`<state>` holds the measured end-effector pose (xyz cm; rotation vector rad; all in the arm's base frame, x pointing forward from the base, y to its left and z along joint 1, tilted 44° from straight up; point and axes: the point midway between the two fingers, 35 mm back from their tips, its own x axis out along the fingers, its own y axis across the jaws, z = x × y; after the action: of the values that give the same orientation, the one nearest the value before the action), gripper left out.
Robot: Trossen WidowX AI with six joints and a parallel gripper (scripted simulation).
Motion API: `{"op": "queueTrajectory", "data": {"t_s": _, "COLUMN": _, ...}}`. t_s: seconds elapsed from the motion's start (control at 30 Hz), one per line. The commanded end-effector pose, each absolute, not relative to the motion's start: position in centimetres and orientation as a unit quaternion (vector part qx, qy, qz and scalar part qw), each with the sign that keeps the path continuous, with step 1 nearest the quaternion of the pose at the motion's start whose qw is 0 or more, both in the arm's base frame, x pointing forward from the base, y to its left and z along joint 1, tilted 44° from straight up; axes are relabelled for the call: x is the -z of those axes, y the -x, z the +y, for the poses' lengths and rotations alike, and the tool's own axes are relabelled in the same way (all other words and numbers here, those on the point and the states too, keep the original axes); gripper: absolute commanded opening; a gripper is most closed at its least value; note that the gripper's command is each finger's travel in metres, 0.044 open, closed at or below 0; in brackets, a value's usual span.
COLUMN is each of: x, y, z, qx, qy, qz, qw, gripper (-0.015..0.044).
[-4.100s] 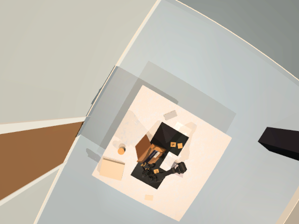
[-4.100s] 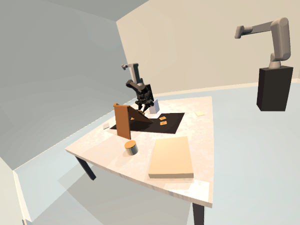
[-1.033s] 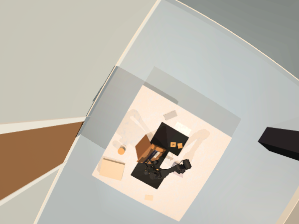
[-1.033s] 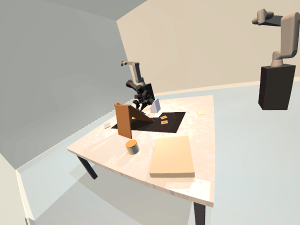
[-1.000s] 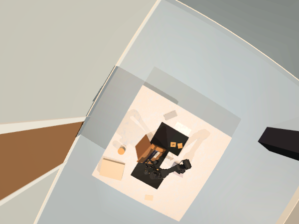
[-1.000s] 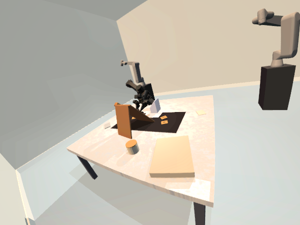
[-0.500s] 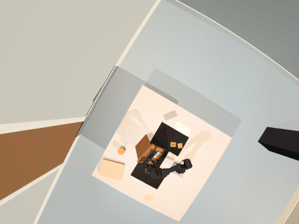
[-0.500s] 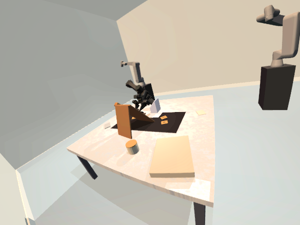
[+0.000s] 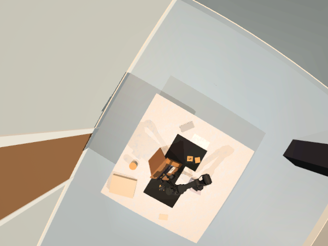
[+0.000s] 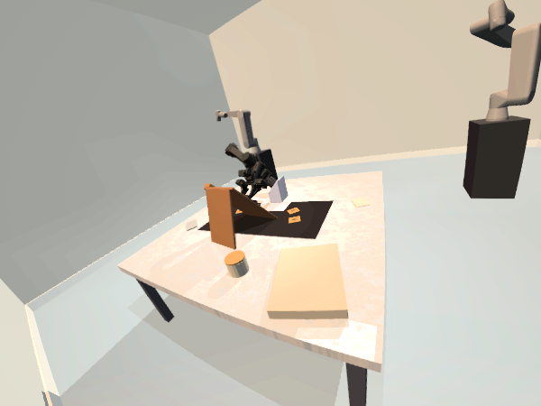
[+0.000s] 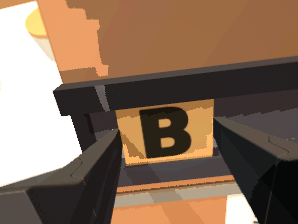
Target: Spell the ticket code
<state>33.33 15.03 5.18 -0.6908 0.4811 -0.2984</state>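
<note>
The brown board [image 9: 157, 162] [image 10: 221, 216] stands tilted on the black mat [image 9: 179, 145] [image 10: 311, 231]. In the wrist view its dark rail [image 11: 240, 76] runs across, and an orange tile marked B [image 11: 167, 132] sits upright in it, a little in from the rail's left end. My gripper [image 11: 166, 129] is shut on the B tile, one finger at each side. One loose tile [image 9: 189, 158] lies beside another tile [image 9: 197, 160] on the mat. Two more tiles show in the exterior view, a rear tile [image 10: 293, 210] and a front tile [image 10: 294, 219]. The ticket's code is not legible.
An orange-topped cylinder [image 9: 133, 165] [image 10: 236, 264] and a large tan box [image 9: 123, 186] [image 10: 308, 280] stand behind the board. A pale wedge [image 10: 279, 189] is near the arm. A small grey block [image 9: 187, 126] [image 10: 191, 225] and a yellow pad [image 9: 163, 217] [image 10: 360, 202] lie farther out.
</note>
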Motion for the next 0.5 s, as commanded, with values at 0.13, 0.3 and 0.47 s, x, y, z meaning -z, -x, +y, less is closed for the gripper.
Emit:
{"op": "queueTrajectory", "data": {"t_s": 0.13, "x": -5.66, "y": -33.27, "z": 14.73, "qx": 0.142, "qy": 0.331, "qz": 0.231, "qw": 0.904, "gripper": 0.0}}
{"op": "queueTrajectory", "data": {"t_s": 0.3, "x": -5.84, "y": -33.24, "z": 14.52, "qx": 0.142, "qy": 0.332, "qz": 0.231, "qw": 0.904, "gripper": 0.0}}
{"op": "queueTrajectory", "data": {"t_s": 0.47, "x": -6.03, "y": -33.22, "z": 14.31, "qx": 0.142, "qy": 0.332, "qz": 0.231, "qw": 0.904, "gripper": 0.0}}
